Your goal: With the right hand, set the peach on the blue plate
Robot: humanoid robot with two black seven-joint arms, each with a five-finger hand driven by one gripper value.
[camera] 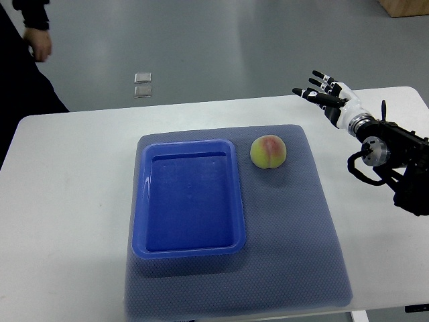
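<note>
A smooth white table (67,201) carries a grey, finely textured mat (301,241). On it sits a glossy blue rectangular plate (188,249) with rounded corners. The round, matte peach (269,151) lies at the plate's two o'clock, apparently just clear of its rim. The right hand (327,97) hovers between one and two o'clock of the peach, fingers spread, empty.

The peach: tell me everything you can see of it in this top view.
The peach is round, yellow-green with a pink-red blush on top and a shallow crease running down its near side. It looks whole and unmarked. It rests on the grey-blue mat, just right of the blue plate near its far right corner, seemingly apart from the rim. Nothing holds it; the right hand hovers open, further right and beyond it.
</note>
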